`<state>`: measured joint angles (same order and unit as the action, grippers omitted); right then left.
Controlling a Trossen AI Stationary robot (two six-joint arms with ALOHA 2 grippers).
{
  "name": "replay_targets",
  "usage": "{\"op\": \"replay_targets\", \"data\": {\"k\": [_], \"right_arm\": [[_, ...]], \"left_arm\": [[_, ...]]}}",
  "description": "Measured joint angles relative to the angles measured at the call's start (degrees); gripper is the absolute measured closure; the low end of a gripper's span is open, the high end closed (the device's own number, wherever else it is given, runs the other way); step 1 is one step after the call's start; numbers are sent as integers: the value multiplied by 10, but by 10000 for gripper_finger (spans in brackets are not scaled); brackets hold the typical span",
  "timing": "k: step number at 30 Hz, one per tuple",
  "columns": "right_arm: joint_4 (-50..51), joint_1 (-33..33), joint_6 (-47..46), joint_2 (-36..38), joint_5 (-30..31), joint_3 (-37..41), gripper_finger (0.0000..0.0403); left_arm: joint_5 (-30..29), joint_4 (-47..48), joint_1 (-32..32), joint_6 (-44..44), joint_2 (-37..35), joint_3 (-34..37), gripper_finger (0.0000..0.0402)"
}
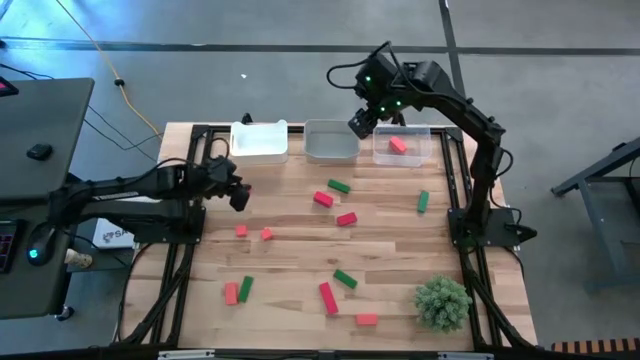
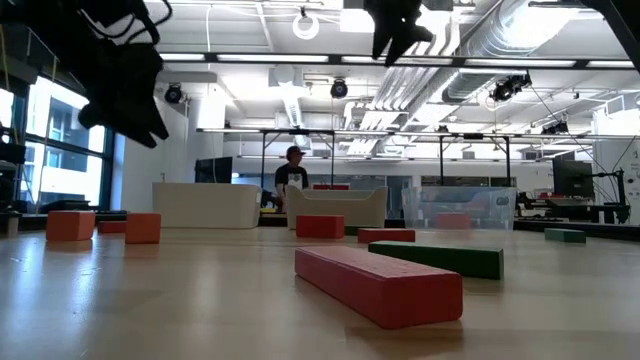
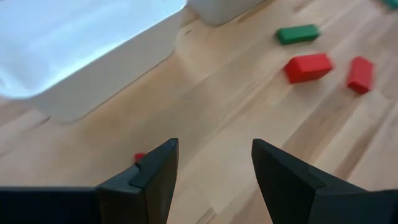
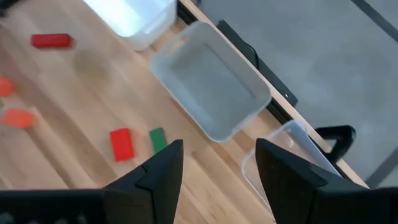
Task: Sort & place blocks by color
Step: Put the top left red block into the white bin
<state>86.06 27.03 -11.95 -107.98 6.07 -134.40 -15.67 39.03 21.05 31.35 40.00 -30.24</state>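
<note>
Crimson, green and coral blocks lie flat across the wooden table. Among them are a green bar (image 1: 338, 186), a red one (image 1: 322, 199), two small coral cubes (image 1: 241, 231) and a long red bar (image 1: 328, 298). One red block (image 1: 398, 145) lies inside the right clear bin (image 1: 425, 150). My left gripper (image 1: 238, 195) hangs open and empty above the table's left part, near the left bin (image 3: 81, 43). My right gripper (image 1: 362, 122) is open and empty, raised above the far edge between the middle bin (image 4: 211, 87) and the right bin.
Three bins stand in a row along the far edge; the left bin (image 1: 258, 140) and the middle one (image 1: 330, 140) hold no blocks that I can see. A bushy green plant (image 1: 442, 303) stands at the near right corner. A person (image 2: 292, 170) is in the room beyond.
</note>
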Motion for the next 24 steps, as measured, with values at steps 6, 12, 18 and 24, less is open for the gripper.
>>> {"op": "replay_targets", "data": {"k": [6,12,18,24], "right_arm": [[-1,-25,-1,5,8,1,212],[16,-40,-1,5,57,2,212],[16,-43,-1,5,60,2,212],[16,-43,-2,5,60,2,212]], "left_arm": [[32,7,62,-1,41,0,209],[50,8,108,-16,89,0,209],[51,8,131,-39,138,0,209],[51,7,139,-46,188,0,209]]}}
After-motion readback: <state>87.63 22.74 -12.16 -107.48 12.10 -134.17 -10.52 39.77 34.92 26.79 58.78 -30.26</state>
